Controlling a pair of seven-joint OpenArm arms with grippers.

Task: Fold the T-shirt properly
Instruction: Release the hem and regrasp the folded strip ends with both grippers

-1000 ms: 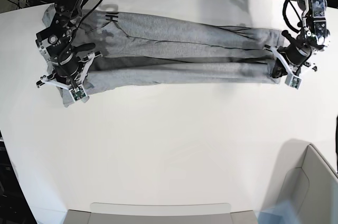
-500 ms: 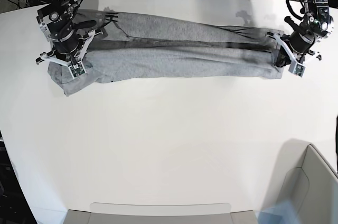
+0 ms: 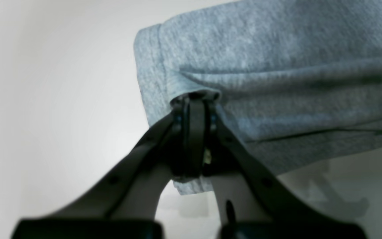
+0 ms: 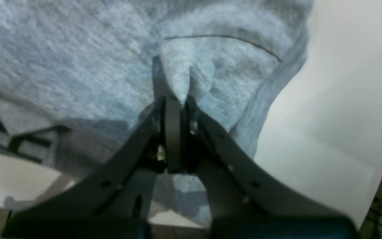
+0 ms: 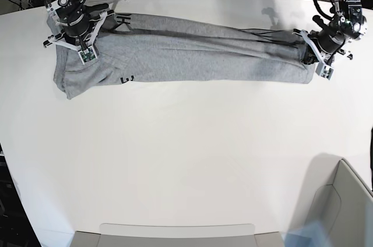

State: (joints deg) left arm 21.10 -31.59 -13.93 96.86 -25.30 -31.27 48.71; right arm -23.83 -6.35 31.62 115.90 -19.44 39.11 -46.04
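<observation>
I have the T-shirt [image 5: 180,57] stretched long across the far side of the white worktop [image 5: 186,154], pinched at both ends, because a taut band of cloth lays down flat where a slack one would bunch. My left claw [image 5: 320,57] is clamped on a small tuck of grey fabric at the end on the base view's right; in its wrist view the two fingers [image 3: 194,132] meet with cloth squeezed between them, and the bulk of the shirt runs up and away to the right of the grip. My right claw [image 5: 78,40] is clamped likewise at the opposite end, near the far corner of the worktop, with a peak of fabric standing up between its closed tips in the wrist view and grey cloth spreading on both sides of it. The shirt sits as a narrow folded strip, its long edges roughly parallel to the far edge of the worktop, a few black letters [image 5: 127,78] showing near my right claw along the near edge and at the far edge. I judge the lengthwise fold is laid and I can let go of the strip now. The risk I see is the end beyond my right claw, which spreads wider and loose.
</observation>
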